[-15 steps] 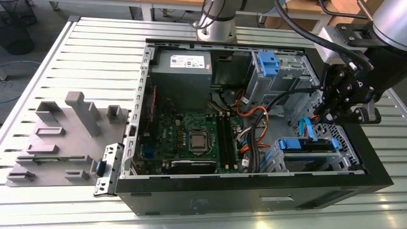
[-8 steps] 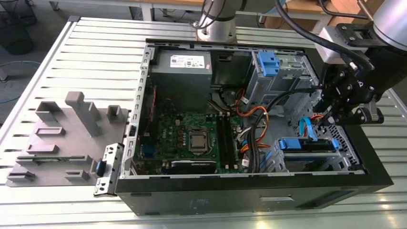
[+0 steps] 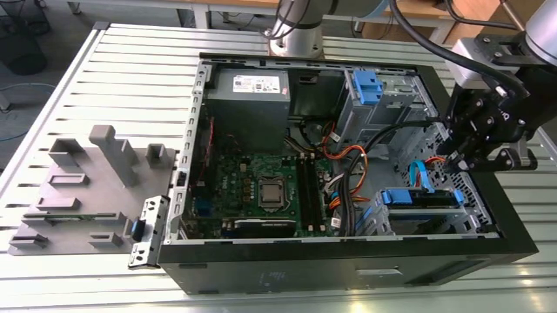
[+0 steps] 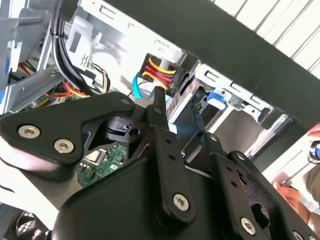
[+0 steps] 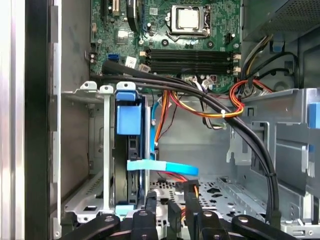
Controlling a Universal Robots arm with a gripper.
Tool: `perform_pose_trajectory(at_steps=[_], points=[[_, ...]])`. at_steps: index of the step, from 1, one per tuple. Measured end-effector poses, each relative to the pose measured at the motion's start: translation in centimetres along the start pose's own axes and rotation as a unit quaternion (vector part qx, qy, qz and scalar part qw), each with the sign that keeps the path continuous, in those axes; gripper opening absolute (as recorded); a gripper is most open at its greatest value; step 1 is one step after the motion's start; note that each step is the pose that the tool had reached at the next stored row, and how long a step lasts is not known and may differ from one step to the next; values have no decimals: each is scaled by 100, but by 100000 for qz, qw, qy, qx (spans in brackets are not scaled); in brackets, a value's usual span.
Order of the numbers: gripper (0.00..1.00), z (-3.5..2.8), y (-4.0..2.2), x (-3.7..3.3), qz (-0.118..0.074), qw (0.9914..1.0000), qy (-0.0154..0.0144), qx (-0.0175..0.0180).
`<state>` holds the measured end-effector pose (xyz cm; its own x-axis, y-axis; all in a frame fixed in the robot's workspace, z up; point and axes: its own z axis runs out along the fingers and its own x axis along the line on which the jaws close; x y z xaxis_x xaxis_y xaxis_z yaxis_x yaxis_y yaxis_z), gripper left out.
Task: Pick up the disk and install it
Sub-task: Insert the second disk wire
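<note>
One flat light-blue data cable (image 5: 165, 168) could be snagged by the released, empty jaws near the blue-framed metal disk (image 5: 129, 120).

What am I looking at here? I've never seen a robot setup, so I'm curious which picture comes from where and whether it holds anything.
This is one robot arm whose gripper hangs over an open computer case, which lies on a slatted white table. The exterior view comes from a camera off the arm. Both wrist views come from cameras riding on the arm, and they look past the black fingers into the case. Beside the case, toward the exterior view's left, lies a grey moulded tray. The disk, in its blue carrier, sits in a metal cage close to the gripper. The gripper is open and holds nothing.
</note>
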<state>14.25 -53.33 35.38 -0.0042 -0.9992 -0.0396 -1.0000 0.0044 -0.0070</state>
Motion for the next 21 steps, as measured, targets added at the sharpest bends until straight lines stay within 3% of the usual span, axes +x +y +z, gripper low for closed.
perform_pose_trajectory(at_steps=[5,11,18,20,21], points=[[36,14,-95,-9,37,99998,360,-604],[36,41,-176,-38,69,99976,1460,-1604],[36,41,-176,-38,76,99976,1476,-1615],[35,41,-176,-38,77,99976,1481,-1618],[29,41,-176,-38,76,99976,1485,-1620]])
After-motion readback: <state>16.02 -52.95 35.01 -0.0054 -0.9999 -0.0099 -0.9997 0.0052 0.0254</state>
